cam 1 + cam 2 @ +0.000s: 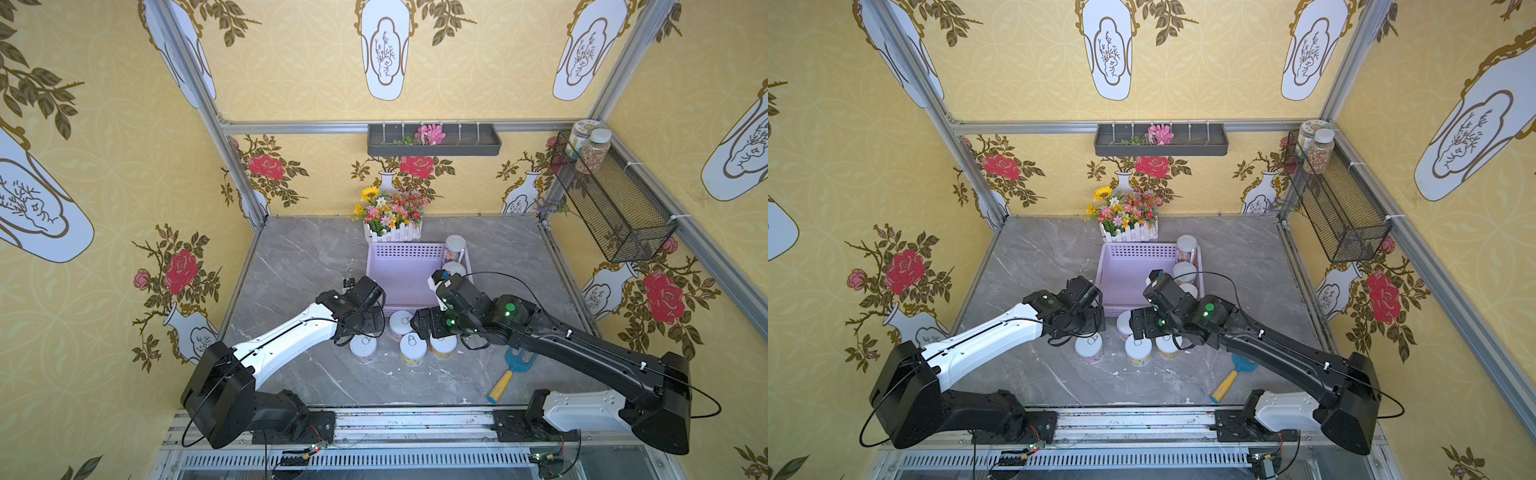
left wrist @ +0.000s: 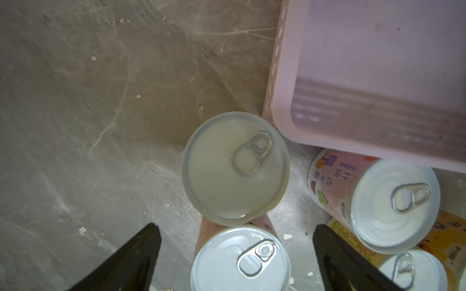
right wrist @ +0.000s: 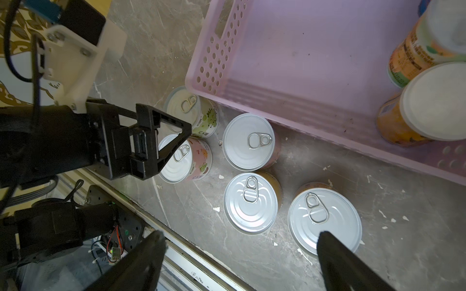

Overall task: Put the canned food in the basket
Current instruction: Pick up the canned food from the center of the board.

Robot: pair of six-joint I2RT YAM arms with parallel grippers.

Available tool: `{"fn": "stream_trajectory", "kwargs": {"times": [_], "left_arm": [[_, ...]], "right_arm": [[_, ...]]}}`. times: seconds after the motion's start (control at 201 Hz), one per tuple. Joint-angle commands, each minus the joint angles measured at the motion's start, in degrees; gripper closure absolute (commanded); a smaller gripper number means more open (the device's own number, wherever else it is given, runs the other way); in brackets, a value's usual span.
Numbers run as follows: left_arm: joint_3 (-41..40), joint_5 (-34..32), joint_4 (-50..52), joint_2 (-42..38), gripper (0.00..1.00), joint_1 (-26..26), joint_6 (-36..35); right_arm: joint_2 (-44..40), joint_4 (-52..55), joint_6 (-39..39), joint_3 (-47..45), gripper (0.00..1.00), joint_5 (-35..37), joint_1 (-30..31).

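The left pincer is spread wide and empty, its tips framing from above an upright pull-tab can at the bottom centre of the left wrist view. A second can stands just beyond, beside the lavender basket. The right pincer, likewise spread and empty, hangs over two more cans. The left looks nearer a grasp. Three white-lidded cans stand inside the basket.

Left arm: white forearm, black joints and gripper. Right arm: black forearm, white base link. Black cables, green lights.
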State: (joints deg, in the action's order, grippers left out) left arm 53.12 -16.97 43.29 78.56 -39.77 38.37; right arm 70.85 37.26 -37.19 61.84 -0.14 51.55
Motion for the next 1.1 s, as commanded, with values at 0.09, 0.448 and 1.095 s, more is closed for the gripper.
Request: {"fn": "stream_trajectory", "kwargs": {"times": [0.09, 0.448, 1.095], "left_arm": [[0.9, 1.0, -2.1, 3.4, 0.0, 2.1, -3.8], [4.2, 0.1, -2.6, 9.6, 0.01, 3.6, -5.7], [2.5, 1.2, -5.0, 12.7, 0.23, 3.6, -5.9]], "right_arm": [[-2.0, -5.6, -0.2, -2.9, 0.03, -9.8, -3.4], [-2.2, -4.8, -0.4, -2.9, 0.03, -9.5, -3.6], [-2.9, -4.5, -1.1, -3.5, 0.02, -9.4, -3.5]]}}
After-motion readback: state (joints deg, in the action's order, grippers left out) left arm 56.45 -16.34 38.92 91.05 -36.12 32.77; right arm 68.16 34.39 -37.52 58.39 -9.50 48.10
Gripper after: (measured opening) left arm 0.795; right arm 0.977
